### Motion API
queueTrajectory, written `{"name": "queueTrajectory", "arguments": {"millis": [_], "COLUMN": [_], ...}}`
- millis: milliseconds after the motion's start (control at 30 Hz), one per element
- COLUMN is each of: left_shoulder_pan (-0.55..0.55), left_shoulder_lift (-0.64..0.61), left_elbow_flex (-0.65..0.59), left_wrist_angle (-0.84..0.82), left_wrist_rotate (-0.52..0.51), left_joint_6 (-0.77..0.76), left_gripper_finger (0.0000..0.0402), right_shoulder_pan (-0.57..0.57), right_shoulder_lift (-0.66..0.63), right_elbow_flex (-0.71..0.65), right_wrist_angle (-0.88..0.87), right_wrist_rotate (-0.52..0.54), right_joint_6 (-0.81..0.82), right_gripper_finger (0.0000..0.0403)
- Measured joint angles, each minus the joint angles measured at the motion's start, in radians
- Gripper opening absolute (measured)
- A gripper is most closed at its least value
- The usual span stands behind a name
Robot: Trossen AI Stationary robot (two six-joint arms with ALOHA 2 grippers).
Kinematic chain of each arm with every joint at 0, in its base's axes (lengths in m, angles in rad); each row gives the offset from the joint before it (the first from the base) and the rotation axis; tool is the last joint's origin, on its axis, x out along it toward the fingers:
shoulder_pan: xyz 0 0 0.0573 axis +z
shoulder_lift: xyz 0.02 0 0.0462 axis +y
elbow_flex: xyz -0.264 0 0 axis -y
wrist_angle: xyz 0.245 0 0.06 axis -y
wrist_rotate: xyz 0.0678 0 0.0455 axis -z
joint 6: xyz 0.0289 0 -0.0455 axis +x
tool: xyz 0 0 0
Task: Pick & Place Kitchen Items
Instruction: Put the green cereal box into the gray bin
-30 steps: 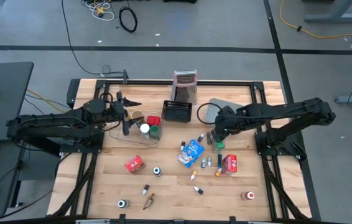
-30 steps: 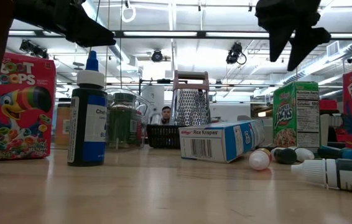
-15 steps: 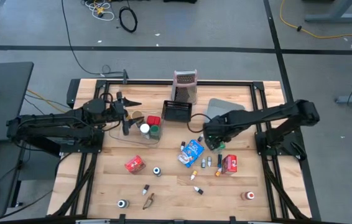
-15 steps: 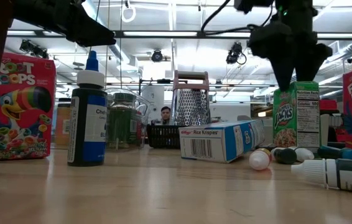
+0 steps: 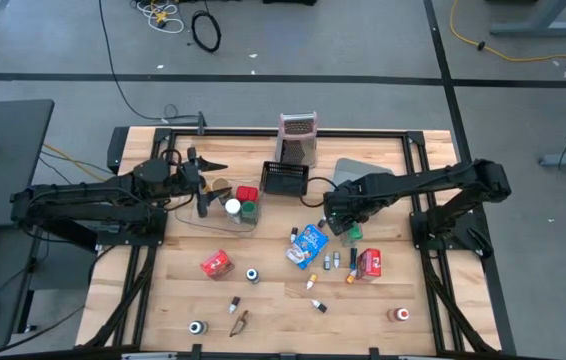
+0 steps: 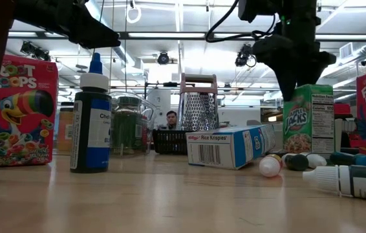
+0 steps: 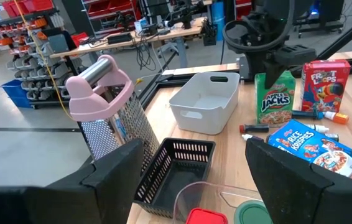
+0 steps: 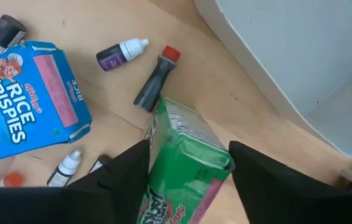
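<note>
A green Apple Jacks packet (image 8: 182,168) stands upright on its bottom end on the table (image 5: 349,233) (image 6: 309,120). My right gripper (image 8: 188,150) (image 5: 338,217) (image 6: 292,90) is open above it, pointing down, with one finger on each side of the packet's top end. A blue Rice Krispies packet (image 5: 310,243) (image 8: 27,99) lies flat just to its left. Small capped bottles (image 8: 157,78) lie beside both packets. My left gripper (image 5: 211,165) (image 7: 191,162) waits open above the clear tub (image 5: 225,210), which holds red, white and green jars. My right gripper comes from above and straddles the green packet's top end (image 8: 191,134), one finger on each broad side. I cannot tell whether the fingers (image 8: 126,180) touch it. The packet stands upright on the table.
The grey tray (image 5: 363,172) (image 8: 300,62) sits just beyond the green packet. The black mesh basket (image 5: 285,178) and the grater (image 5: 298,138) stand at the far middle. Red packets (image 5: 369,263) (image 5: 216,263), bottles and jars lie scattered over the near half of the table.
My right gripper has come down from well above the green packet, shifting a little toward the table's left and turning, so its fingers now reach the packet's top. The packet has stayed where it was.
</note>
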Motion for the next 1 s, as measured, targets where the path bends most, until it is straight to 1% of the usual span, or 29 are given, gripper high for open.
{"name": "queueTrajectory", "arguments": {"millis": [300,433,633,833,1000], "left_shoulder_pan": [0.000,0.000,0.000,0.000,0.000], "left_shoulder_lift": [0.000,0.000,0.000,0.000,0.000], "left_elbow_flex": [0.000,0.000,0.000,0.000,0.000], "left_wrist_angle": [0.000,0.000,0.000,0.001,0.000], "left_wrist_rotate": [0.000,0.000,0.000,0.000,0.000], "left_joint_6": [0.000,0.000,0.000,0.000,0.000], "left_gripper_finger": [0.0291,0.0291,0.0291,0.0291,0.0291], "right_shoulder_pan": [-0.002,-0.002,-0.020,-0.040,-0.061], "right_shoulder_lift": [0.000,-0.001,-0.044,-0.099,-0.131], "right_elbow_flex": [0.000,0.000,0.019,0.129,0.238], "right_wrist_angle": [0.001,0.001,0.008,-0.029,-0.113], "right_wrist_rotate": [0.013,0.018,0.058,0.096,0.178], "right_joint_6": [-0.042,-0.071,-0.123,-0.215,-0.278], "right_gripper_finger": [0.0143,0.0120,0.0118,0.0118,0.0119]}}
